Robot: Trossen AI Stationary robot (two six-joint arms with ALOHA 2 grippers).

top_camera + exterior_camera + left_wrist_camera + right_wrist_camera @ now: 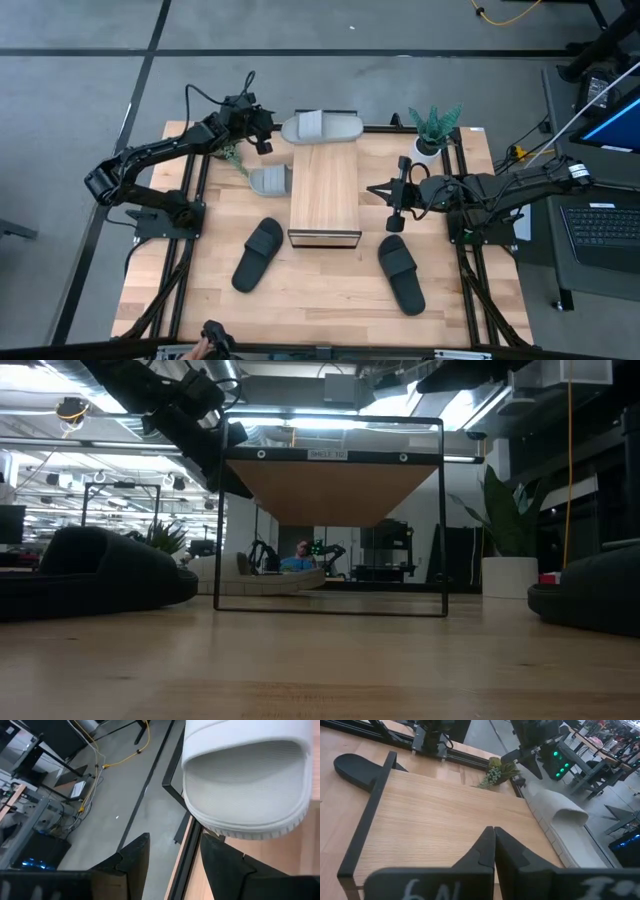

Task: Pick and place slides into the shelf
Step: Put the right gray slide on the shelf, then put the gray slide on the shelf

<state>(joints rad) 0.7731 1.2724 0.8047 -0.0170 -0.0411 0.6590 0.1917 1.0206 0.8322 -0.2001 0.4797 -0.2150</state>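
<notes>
Your left gripper [262, 140] hovers at the far end of the shelf [324, 195], jaws parted and empty. The light grey slide [322, 127] lies just beyond them on that far end, long axis crosswise to the shelf. The second grey slide [269, 180] sits on the desk [330, 300] beside the shelf's left edge, nearest this arm. Your right gripper [397, 207] waits at the shelf's right side, jaws closed on nothing.

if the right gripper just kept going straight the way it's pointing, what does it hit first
Probably the shelf: the right gripper, fingers shut, points across its wood top from beside it. It may sit high enough to skim over; depth is unclear. Beyond lies a light grey slide.
</notes>
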